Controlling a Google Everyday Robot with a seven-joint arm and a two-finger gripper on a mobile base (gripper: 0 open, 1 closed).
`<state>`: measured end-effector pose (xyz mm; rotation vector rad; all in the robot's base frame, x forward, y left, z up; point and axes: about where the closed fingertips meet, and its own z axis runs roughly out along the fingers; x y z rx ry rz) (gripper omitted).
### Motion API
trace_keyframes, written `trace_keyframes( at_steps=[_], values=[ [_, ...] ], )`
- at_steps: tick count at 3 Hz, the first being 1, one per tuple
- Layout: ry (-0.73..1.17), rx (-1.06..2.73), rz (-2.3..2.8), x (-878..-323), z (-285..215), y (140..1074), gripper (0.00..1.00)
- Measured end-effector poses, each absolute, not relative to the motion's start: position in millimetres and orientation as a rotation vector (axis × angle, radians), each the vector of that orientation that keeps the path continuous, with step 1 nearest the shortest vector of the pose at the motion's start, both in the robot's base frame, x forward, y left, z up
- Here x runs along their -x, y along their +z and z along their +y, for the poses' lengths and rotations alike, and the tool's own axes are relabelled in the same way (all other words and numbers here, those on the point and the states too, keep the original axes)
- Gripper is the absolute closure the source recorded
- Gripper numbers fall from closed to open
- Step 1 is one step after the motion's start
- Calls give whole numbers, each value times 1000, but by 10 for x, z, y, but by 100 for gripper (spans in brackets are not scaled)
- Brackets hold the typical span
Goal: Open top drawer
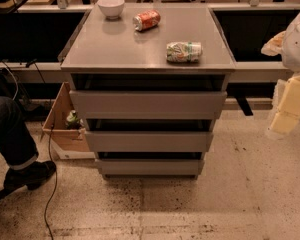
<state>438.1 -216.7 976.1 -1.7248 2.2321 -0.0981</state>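
Seeing gripper [291, 104] at right edge, well apart from cabinet [140, 49] (open or closed, I cannot tell). Top drawer [147, 104] just under cabinet top, dark gap above front.

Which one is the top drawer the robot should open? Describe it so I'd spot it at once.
Start at the grey cabinet in the middle of the floor, with a white bowl on top. Three plain grey fronts stack beneath its top; the top drawer is the highest, wider and taller than the two lower drawers. The gripper hangs at the right edge, apart from it.
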Motion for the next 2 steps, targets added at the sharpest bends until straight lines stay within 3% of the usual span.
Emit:
trace_keyframes(
  at_steps=[2],
  values=[
    [-63,1719,2219,-4463,-2134,9514,0]
  ],
)
